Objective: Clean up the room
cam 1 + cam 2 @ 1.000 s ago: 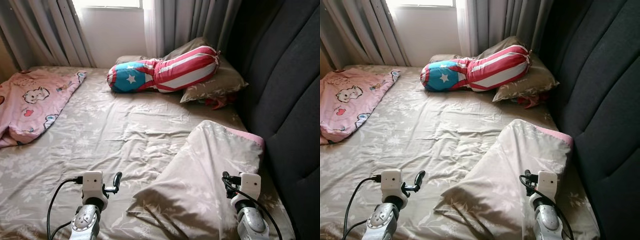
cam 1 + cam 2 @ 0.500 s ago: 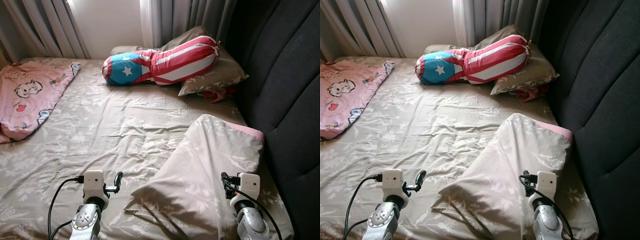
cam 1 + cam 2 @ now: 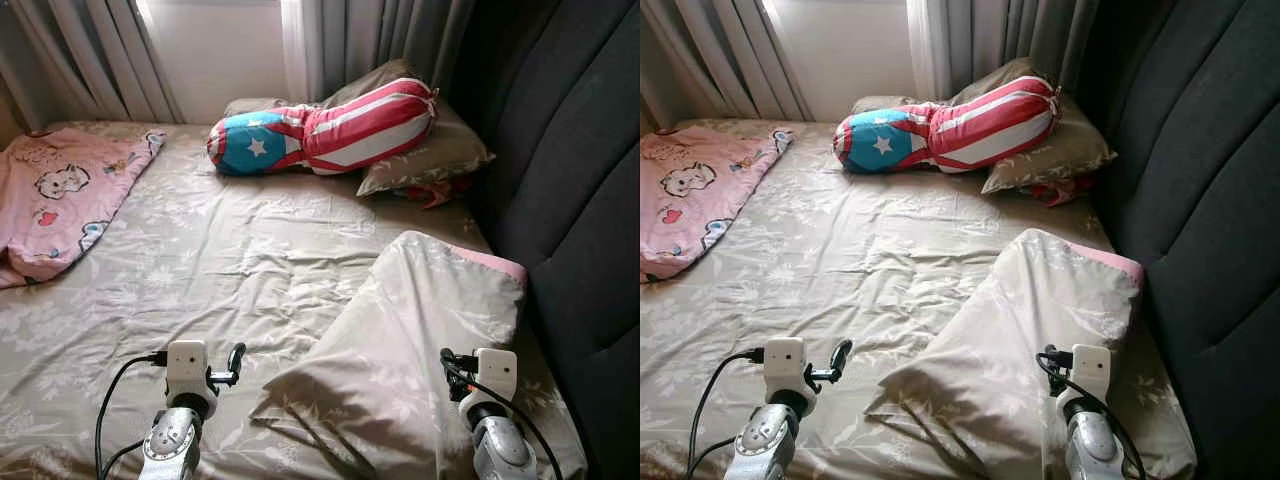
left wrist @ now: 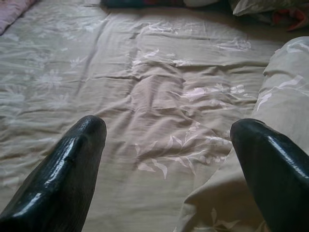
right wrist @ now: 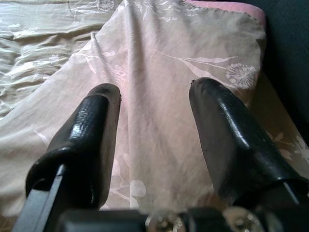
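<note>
The near pillow (image 3: pixel 410 340) is the obvious target here: it lies crooked on the bed (image 3: pixel 220 270), its far end with the pink edge up against the dark headboard (image 3: pixel 580 200), its near corner pointing back toward the robot. The right gripper (image 5: pixel 154 140) hangs just above that pillow with its fingers spread fairly wide and nothing between them. The left gripper (image 4: pixel 166 159) hovers over bare sheet just beside the pillow's near corner, also wide open and empty.

What could go wrong, as a guess: the pillow is soft and the case looks loose, so a pinch may catch only fabric, and the stuffing sags or slides out when it lifts. If only one side grabs, the thing probably swings and drags the already wrinkled sheet with it. The right arm is also close to the headboard, so a lift there could bump it.

Further off, a striped bolster (image 3: pixel 325 135) with a star sits on a second pillow (image 3: pixel 430 160) near the curtains (image 3: pixel 90 60), with something red tucked under it. A pink blanket (image 3: pixel 60 200) is bunched at the far left edge of the bed.
</note>
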You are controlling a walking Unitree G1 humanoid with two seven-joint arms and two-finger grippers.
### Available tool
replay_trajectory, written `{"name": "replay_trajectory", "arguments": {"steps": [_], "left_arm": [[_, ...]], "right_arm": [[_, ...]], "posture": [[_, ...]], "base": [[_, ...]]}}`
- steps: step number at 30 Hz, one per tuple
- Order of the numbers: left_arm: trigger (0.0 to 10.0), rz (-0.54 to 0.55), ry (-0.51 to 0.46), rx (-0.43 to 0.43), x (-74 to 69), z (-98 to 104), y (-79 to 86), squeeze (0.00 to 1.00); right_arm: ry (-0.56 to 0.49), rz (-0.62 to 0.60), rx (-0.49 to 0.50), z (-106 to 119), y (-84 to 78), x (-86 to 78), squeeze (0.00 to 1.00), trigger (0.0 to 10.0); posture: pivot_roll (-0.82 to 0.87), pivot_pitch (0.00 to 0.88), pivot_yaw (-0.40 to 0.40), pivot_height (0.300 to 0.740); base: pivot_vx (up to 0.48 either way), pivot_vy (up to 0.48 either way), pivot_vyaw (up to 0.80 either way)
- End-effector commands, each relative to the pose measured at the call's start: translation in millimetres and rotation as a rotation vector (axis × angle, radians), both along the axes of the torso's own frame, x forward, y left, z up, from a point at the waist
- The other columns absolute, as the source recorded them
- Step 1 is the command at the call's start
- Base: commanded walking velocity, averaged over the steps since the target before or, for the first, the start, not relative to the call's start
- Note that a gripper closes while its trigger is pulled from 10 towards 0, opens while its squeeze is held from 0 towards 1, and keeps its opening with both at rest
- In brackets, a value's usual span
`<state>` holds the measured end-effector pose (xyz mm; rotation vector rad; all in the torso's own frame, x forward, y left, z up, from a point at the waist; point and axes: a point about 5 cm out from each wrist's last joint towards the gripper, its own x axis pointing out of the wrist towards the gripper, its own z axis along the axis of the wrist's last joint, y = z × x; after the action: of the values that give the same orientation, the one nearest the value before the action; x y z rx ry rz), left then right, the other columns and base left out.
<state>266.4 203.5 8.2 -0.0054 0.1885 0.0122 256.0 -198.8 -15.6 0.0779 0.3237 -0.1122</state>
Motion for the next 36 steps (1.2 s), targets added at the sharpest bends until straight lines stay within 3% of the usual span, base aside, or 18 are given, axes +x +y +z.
{"name": "replay_trajectory", "arguments": {"steps": [1,6,14,20,25,36], "left_arm": [[10.0,0.007,0.005,-0.008,-1.2,-0.4,2.4,0.0],[10.0,0.002,0.007,-0.005,-2.4,-0.9,3.0,0.0],[10.0,-0.003,0.014,-0.002,-4.6,-2.0,3.2,0.0],[10.0,-0.005,0.014,-0.003,-5.9,-2.2,3.9,0.0],[10.0,-0.006,0.011,-0.004,-6.1,-1.7,3.9,0.0],[10.0,-0.016,-0.002,-0.01,-4.6,1.2,0.0,0.0]], "right_arm": [[0.02,-0.015,0.002,-3.6,-2.4,-4.2,0.0,10.0],[0.066,-0.025,0.007,-6.7,-2.6,-3.7,0.0,10.0],[0.038,-0.035,0.002,-4.7,-4.0,-3.9,0.0,10.0],[0.072,-0.041,0.001,-6.7,-4.2,-3.3,0.0,10.0],[0.069,-0.044,-0.005,-5.9,-5.0,-2.4,0.0,10.0],[0.048,-0.072,0.015,-1.6,-11.9,0.9,0.0,10.0]], "posture": [[-0.11,0.0,-0.031,0.701],[-0.11,0.0,-0.029,0.696],[-0.1,0.0,-0.029,0.681],[-0.1,0.0,-0.03,0.681],[-0.1,0.0,-0.03,0.652],[-0.1,0.0,-0.035,0.652]], "base": [[0.0,0.0,0.0],[0.0,0.0,0.0],[0.0,0.0,0.0],[0.0,0.0,0.0],[0.0,0.0,0.0],[0.0,0.0,0.0]]}}
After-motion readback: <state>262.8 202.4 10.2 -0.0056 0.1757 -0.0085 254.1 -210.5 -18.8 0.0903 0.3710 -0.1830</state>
